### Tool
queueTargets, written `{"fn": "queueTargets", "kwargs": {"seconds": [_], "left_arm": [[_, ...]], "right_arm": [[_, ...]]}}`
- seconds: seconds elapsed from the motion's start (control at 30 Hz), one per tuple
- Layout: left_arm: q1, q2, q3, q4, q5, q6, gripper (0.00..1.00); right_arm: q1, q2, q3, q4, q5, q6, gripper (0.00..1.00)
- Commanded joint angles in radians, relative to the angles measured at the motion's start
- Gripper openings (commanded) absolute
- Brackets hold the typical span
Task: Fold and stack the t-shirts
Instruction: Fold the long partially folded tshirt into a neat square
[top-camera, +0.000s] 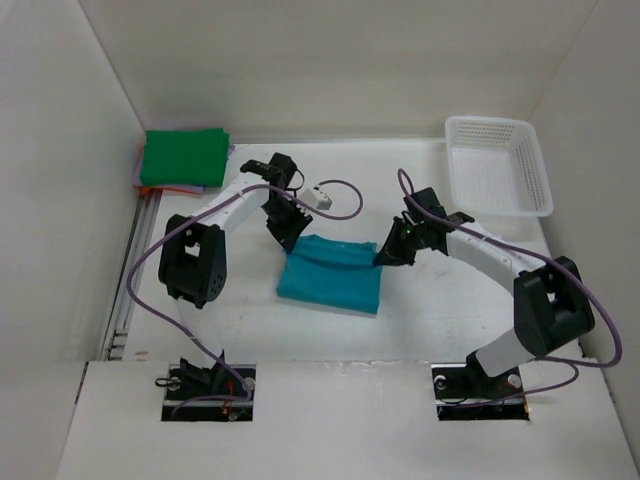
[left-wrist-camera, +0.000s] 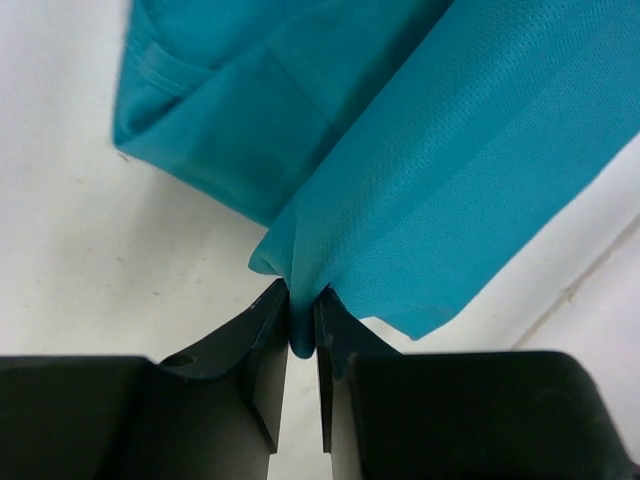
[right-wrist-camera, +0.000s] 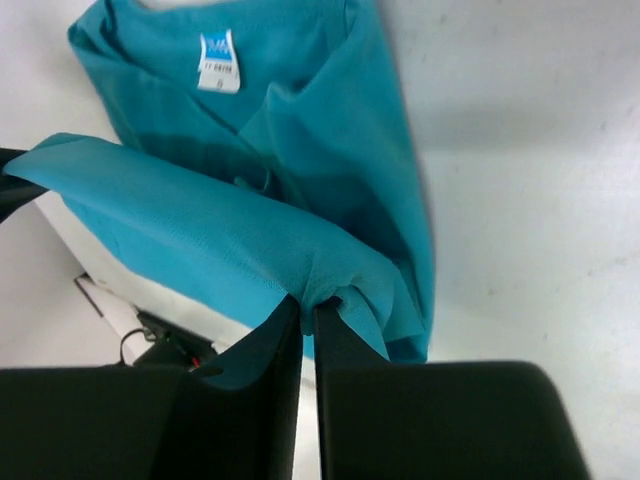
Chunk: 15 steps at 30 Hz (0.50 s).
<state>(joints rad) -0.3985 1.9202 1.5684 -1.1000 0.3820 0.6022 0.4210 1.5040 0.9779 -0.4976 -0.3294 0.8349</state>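
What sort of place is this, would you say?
Likely a robot lab test cell: bare white walls box in the table, two arms are bolted at its edge, with a teal t-shirt and a basket as props.

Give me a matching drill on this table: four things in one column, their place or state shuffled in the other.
1 teal t-shirt
2 green t-shirt
3 basket
4 left hand

a far right corner
b atop the far-left pile
c mid-table, one edge lifted
d pinching teal cloth

Pairs: 1-c, 2-b, 3-a, 4-d
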Motion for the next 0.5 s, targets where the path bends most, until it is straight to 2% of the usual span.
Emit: {"fn": "queueTargets", "kwargs": {"seconds": [0.0,0.07,0.2,0.33,0.47], "left_arm": [[0.019,0.016,0.073,0.074,-0.025,-0.027,0.15],[0.025,0.039,0.088,0.103,-0.037,-0.039,0.18],[0.043,0.08,0.128,0.181,-0.093,-0.085,0.27],[0.076,0.076,0.191,0.268,-0.176,-0.131,0.37],[0.076,-0.03,0.17,0.327,-0.183,-0.143,0.44]], "right_arm": [[-0.026,0.05,0.065,0.063,0.001,-0.049,0.11],[-0.038,0.096,0.091,0.102,0.001,-0.051,0.21],[-0.075,0.176,0.149,0.183,0.004,-0.065,0.31],[-0.112,0.187,0.189,0.251,0.001,-0.072,0.35],[-0.109,0.112,0.174,0.269,0.0,-0.076,0.41]]}}
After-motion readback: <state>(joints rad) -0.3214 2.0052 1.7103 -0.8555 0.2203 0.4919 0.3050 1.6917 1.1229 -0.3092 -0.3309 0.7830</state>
